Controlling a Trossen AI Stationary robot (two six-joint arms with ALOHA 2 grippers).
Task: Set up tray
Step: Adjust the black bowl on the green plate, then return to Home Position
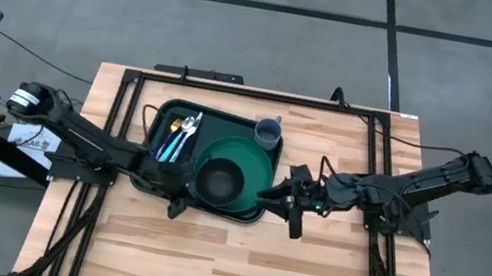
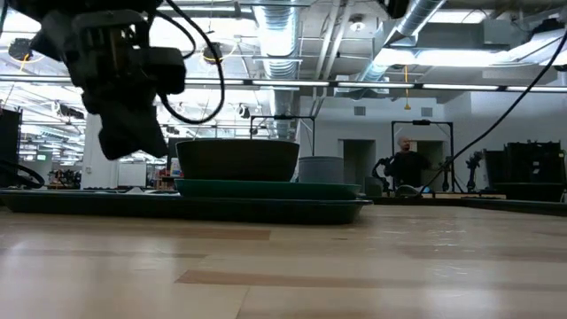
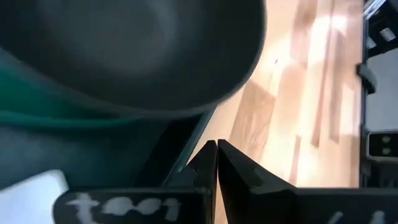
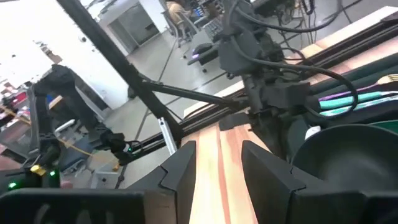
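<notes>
The tray (image 1: pixel 167 114) sits on the bench (image 1: pixel 235 258), close to the back edge and a bit toward the left side. It lies flat, so the things on it stay put.

A plate (image 1: pixel 257 160) rests on the tray's right half, and a dark bowl (image 1: pixel 218 182) sits on the plate, near the tray's front edge. The bowl on the plate saves room. A small grey cup (image 1: pixel 268 133) stands upright at the tray's back right corner, just beside the plate. The forks and spoons (image 1: pixel 180 134) lie in a neat bunch along the tray's left side, pointing front to back, out of the way of the plate. I think the tray is nearly all set, because every thing has its own spot.

The left gripper (image 1: pixel 179 203) is at the tray's front edge, just left of the bowl. In its wrist view the two fingers (image 3: pixel 208 163) are pressed together with nothing between them. It looks like it has let go and holds nothing, but I cannot tell if it touches the tray.

The right gripper (image 1: pixel 293 207) is high above the tray's front right part. Its fingers (image 4: pixel 180 163) are spread apart with only bare wood showing between them. It holds nothing too.

Far behind the bench, a person (image 2: pixel 408 164) is in the room, well apart from the arms.
</notes>
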